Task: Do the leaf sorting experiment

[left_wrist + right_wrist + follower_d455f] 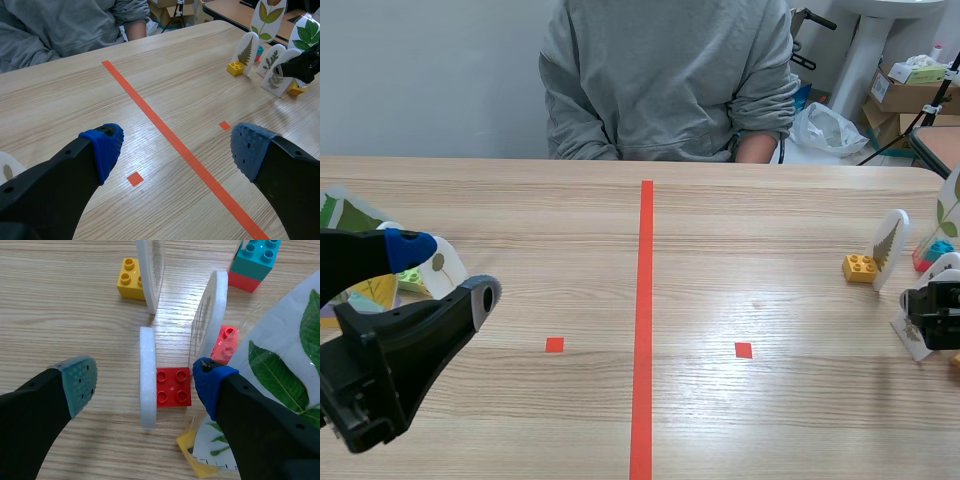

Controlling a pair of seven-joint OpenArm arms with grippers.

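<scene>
Several white arch-shaped leaf cards stand on toy bricks at the table's right end. In the right wrist view one card (147, 377) stands edge-on on a red brick (173, 386), between the fingers of my open right gripper (145, 382); nothing is pressed. Ahead stand a second card (210, 315) on a pink brick (224, 344) and a third card (149, 270) on a yellow brick (129, 278). In the scene view the right gripper (930, 315) is at the far right by the fern card (890, 247). My left gripper (445, 272) hangs open at the left, holding nothing.
A person in a grey sweatshirt (665, 80) sits across the table. More leaf cards (350, 215) stand behind the left gripper. A teal-on-red brick (254, 262) and a big laminated green leaf card (285, 370) lie beside the right gripper. An orange tape line (645, 320) divides the table.
</scene>
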